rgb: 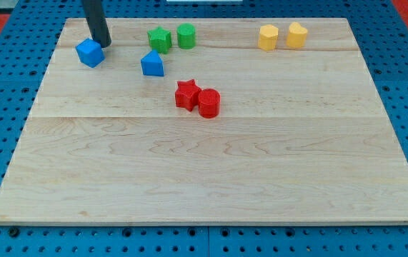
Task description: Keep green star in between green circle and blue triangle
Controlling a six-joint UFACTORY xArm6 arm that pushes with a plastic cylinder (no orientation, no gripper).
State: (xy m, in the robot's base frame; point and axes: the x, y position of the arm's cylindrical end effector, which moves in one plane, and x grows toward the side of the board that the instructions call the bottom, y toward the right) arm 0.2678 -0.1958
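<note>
Only a straight, dark rod shows of the arm, coming in from the view's top near the board's far left corner. It is matte charcoal to black, round in section, plain and smooth, with a faint lighter sheen along one side. My tip (104, 44) ends bluntly, the same dark colour as the shaft.
</note>
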